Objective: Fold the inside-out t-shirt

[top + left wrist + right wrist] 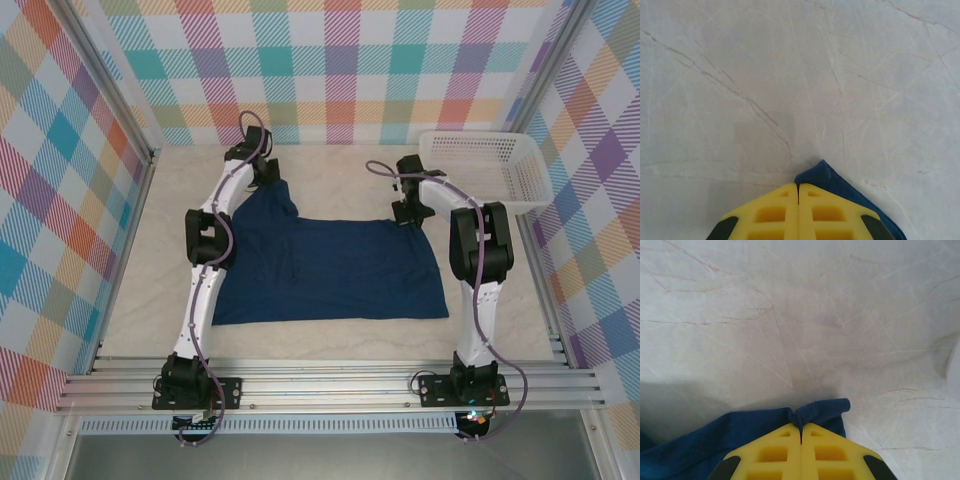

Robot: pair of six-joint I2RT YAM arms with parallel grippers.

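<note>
The dark navy t-shirt lies spread flat on the pale marble table. My left gripper is at the shirt's far left corner, on the raised bit of cloth there. In the left wrist view its yellow fingers are pressed together, and a corner of the t-shirt pokes out just past the tips on the right. My right gripper is at the far right corner. In the right wrist view its jaws are shut on a puckered fold of the t-shirt.
A white plastic basket stands at the back right of the table, close behind the right arm. Bare marble runs between the two grippers beyond the shirt's far edge. Checked walls close in the back and both sides.
</note>
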